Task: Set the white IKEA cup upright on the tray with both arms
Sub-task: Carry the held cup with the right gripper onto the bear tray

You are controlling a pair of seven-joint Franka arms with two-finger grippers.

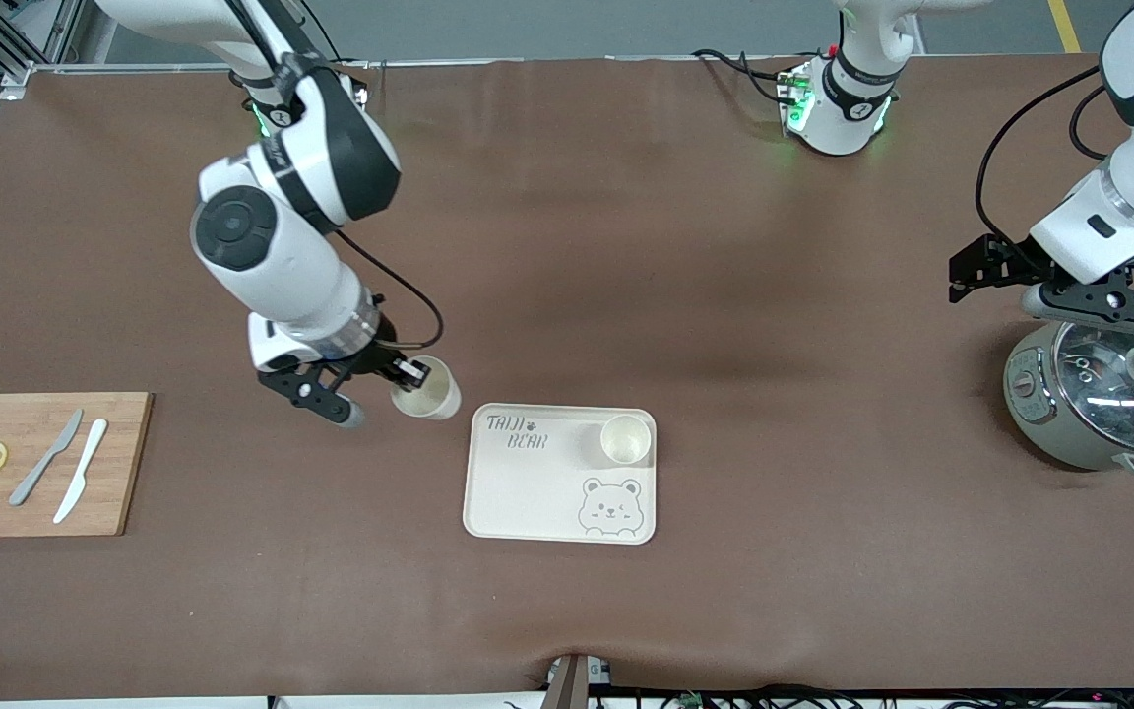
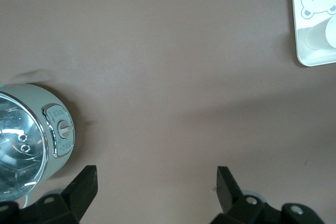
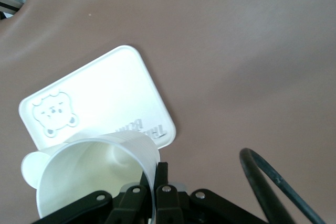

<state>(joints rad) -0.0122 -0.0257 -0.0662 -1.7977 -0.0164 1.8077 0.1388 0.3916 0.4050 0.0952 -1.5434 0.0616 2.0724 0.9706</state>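
right gripper (image 1: 408, 378) left of centre, clamped on held cup (image 1: 426, 389) rim, mouth tipped to camera | tray (image 1: 528, 492) lower right of it, just beside; right arm nearer | second cup (image 1: 625, 439) upright at tray's upper right | left gripper (image 1: 1059, 290) waits spread wide, empty, over cooker (image 1: 1099, 409) | smooth white plastic; flat cream rimmed tray

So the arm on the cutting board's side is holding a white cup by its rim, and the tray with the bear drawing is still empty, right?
Not quite. The tray is not empty: one white cup already stands upright on it, as the front view shows. The rest holds: the right gripper is shut on a second white cup by its rim, just off the tray toward the cutting board.
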